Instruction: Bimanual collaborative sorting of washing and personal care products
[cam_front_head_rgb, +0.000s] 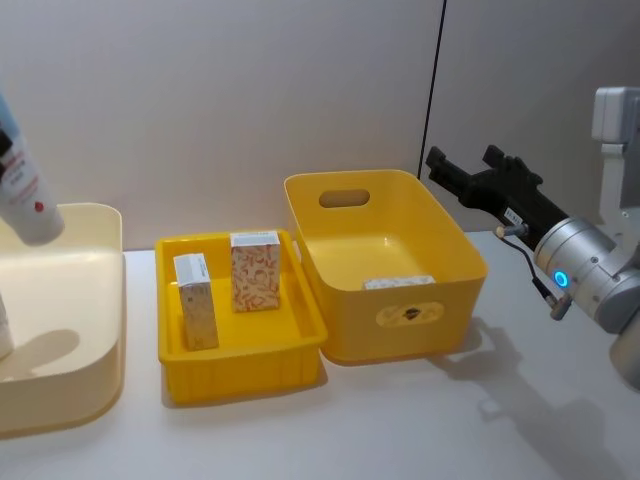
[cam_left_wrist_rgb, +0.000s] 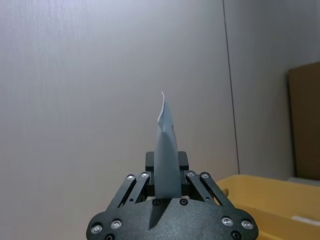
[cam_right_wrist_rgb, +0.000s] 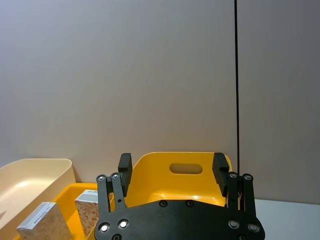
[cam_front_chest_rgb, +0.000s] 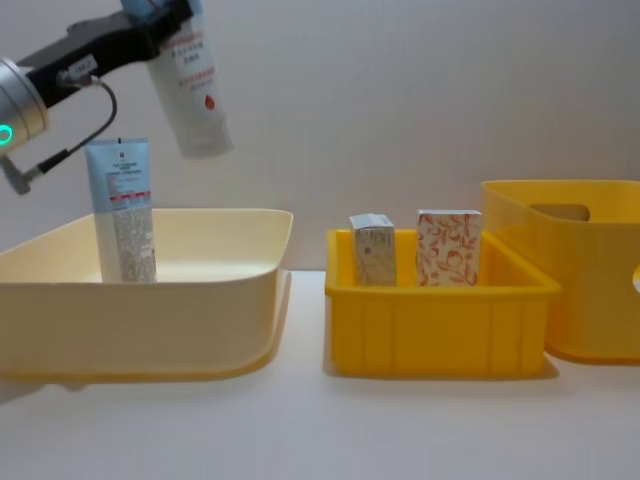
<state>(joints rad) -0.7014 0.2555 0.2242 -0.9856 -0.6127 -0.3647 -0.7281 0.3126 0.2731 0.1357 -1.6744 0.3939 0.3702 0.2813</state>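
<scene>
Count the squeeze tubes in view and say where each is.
2. The held tube hangs tilted in the left gripper above the cream tub; the standing tube is upright inside it. More may be hidden.

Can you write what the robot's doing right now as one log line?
left tool: shut on tube, above cream tub | right tool: open, empty, near deep yellow bin | shallow crate: two cartons upright

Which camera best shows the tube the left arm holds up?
The chest view: the held tube shows almost whole, side-on, in the left gripper above the cream tub. The head view catches its lower end; the left wrist view sees it edge-on.
</scene>
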